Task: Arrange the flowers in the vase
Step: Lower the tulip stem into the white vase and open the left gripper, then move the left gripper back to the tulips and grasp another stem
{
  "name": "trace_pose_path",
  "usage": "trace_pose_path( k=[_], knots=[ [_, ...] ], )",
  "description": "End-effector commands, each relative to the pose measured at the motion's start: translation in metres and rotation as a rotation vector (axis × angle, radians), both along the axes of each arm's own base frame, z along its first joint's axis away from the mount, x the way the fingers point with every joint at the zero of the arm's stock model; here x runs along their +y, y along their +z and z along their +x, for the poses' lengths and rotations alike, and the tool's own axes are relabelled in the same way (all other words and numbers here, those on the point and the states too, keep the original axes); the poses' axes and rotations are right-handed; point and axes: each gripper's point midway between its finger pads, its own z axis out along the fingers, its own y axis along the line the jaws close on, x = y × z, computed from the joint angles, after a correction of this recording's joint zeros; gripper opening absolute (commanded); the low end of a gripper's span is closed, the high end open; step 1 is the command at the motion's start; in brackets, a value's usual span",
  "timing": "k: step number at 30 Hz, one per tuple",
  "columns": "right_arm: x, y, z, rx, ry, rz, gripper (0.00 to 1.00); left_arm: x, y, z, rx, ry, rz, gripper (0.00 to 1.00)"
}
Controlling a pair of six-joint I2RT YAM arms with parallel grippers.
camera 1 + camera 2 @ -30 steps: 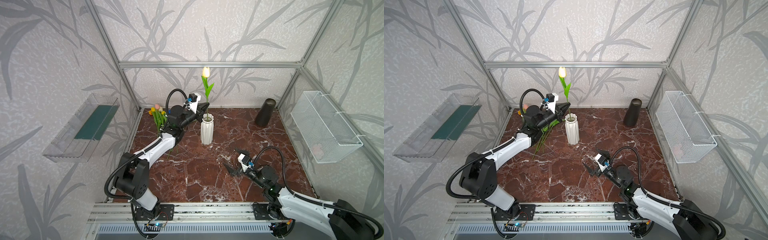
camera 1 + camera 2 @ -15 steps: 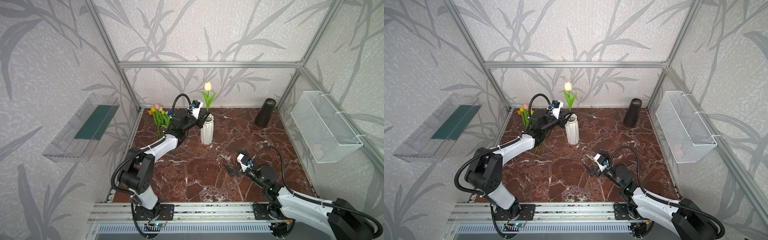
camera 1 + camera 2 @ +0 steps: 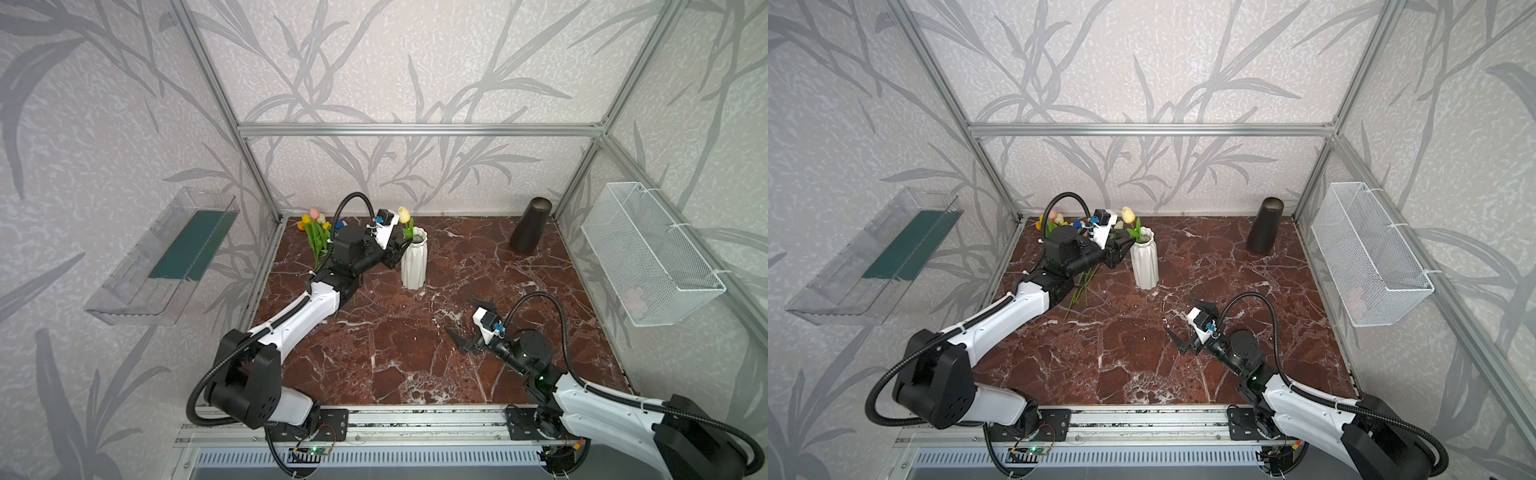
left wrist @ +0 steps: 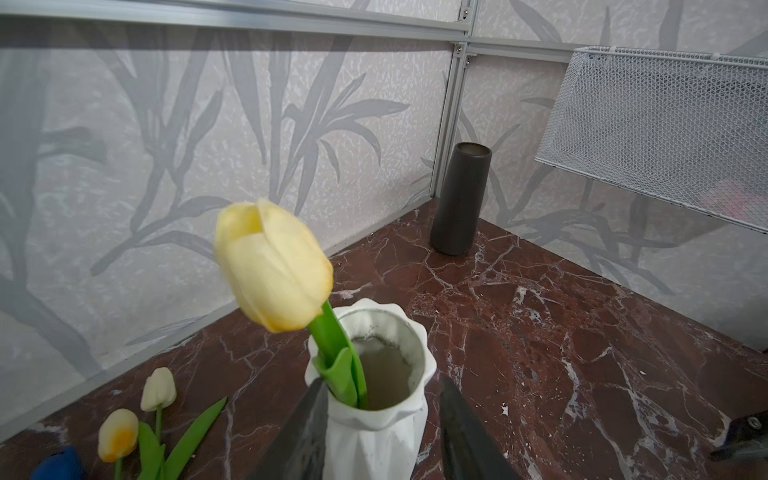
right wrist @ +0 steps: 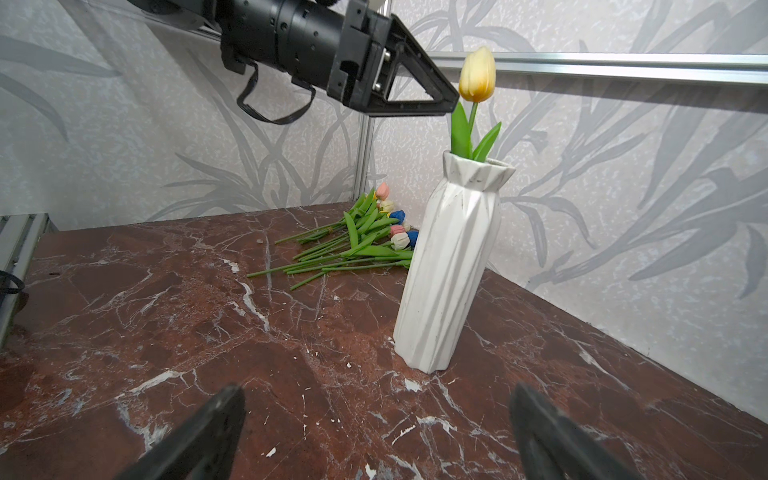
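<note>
Toward the back of the counter, left of middle, we see the white ribbed vase standing upright. One pale yellow tulip is in it, its stem going down through the mouth. Our left jaws stand partly open just beside the tulip, a little above the vase's rim. In the left wrist view the two fingers sit on either side of the vase's neck and grip nothing. We cannot tell whether the nearer one brushes the leaf. The rest of the flowers lie in a loose bunch in the back left corner, heads toward the wall, near the vase. Our right jaws are spread wide and empty, low over the front right of the counter, well apart from the vase. A dark cylinder stands in the back right corner.
</note>
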Motion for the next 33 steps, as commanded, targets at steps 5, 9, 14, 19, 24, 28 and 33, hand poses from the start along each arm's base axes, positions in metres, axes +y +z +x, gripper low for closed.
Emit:
trace_pose_path(
  k=[5,9,14,19,24,28,33],
  knots=[
    [0.007,0.016,0.001,-0.028,0.023,0.042,1.0,0.069,0.006,0.007,0.048,0.326,-0.026,0.56],
    [0.008,0.017,0.0,-0.021,0.033,0.05,0.99,0.137,-0.044,0.019,0.248,0.652,-0.006,0.56],
    [0.008,0.016,0.001,-0.013,0.027,0.051,0.99,0.188,-0.121,0.025,0.587,0.768,-0.015,0.54],
    [0.009,0.013,0.003,-0.011,0.024,0.04,0.99,0.195,-0.177,0.034,0.791,0.794,0.167,0.49],
    [0.014,0.013,0.002,-0.007,0.047,0.052,0.99,0.198,-0.217,0.032,0.972,0.79,0.306,0.4],
    [0.014,0.015,-0.001,-0.007,0.064,0.064,0.99,0.193,-0.234,0.033,1.013,0.744,0.368,0.4],
    [0.015,0.011,0.003,-0.003,0.051,0.043,0.99,0.203,-0.254,0.032,1.054,0.769,0.462,0.39]
  ],
)
